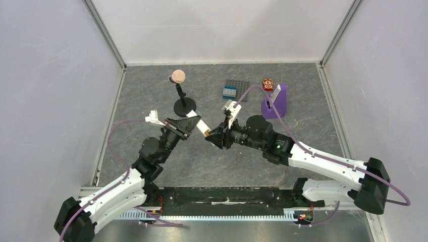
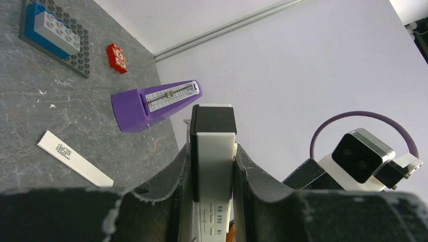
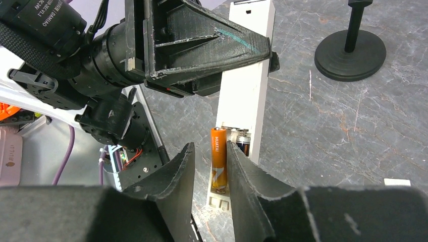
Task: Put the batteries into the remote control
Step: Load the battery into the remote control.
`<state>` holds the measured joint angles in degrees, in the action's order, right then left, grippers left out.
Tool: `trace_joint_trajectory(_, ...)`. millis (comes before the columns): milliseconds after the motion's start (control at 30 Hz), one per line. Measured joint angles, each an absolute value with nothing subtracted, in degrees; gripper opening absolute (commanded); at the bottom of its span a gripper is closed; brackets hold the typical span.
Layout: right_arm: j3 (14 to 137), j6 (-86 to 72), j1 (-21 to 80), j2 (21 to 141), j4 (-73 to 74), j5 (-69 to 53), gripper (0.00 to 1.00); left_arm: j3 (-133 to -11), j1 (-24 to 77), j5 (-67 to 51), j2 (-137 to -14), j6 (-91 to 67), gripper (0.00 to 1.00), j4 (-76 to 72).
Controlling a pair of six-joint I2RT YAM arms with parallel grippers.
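Two arms, the left arm (image 1: 118, 189) and the right arm (image 1: 323, 161), lean in from the near edge and meet over the middle of the grey bench (image 1: 212, 166), and from where I stand the job looks most of the way there. The left gripper (image 2: 212, 151) is clamped across the remote control (image 3: 247, 85). It holds the slim white bar up off the bench, with the back and the open recess turned towards the other arm. The right gripper (image 3: 211, 151) sits at the recess end with its jaws a little apart, straddling the orange battery (image 3: 218, 159). One finger looks to be against the battery and the other shows a clear gap, so I would not call that a grip. That battery lies lengthwise in its slot, top end up by the contact, though whether it is pressed fully home I cannot tell from here. Just beside it, in the neighbouring slot, the dark battery (image 3: 244, 145) is already in, with only its upper end showing past the finger. So both cells appear to be in the recess. What is left, as I judge it, is a last push on the orange one if it needs it, and closing the back. A thin white strip (image 2: 73, 158) lying flat on the bench near the purple stand (image 2: 154, 103) may well be the cover, and it is not on the remote.
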<state>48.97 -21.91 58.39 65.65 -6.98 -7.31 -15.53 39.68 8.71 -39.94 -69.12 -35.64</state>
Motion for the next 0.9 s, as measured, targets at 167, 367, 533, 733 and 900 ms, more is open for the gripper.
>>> trace_joint_trajectory(167,49.23,-22.72,58.52,65.63,-6.24,-7.03,0.41,-15.53,39.68,8.99,-39.62,-69.12,0.02,-34.65)
trace_joint_trajectory(367,49.80,-23.40,58.70,65.19,-4.99,-5.96,0.48,-15.53,39.66,9.08,-39.57,-69.14,0.02,-33.93)
trace_joint_trajectory(533,50.63,-23.81,58.59,64.79,-3.92,-3.68,0.56,-15.53,39.68,8.88,-38.98,-69.36,0.02,-34.11)
trace_joint_trajectory(733,50.68,-25.43,58.37,63.33,-1.58,-0.58,0.88,-15.53,39.68,8.86,-38.24,-69.69,0.02,-34.54)
trace_joint_trajectory(900,50.68,-28.80,58.30,59.18,-0.67,3.42,0.98,-15.53,39.68,8.86,-38.20,-69.69,0.02,-34.61)
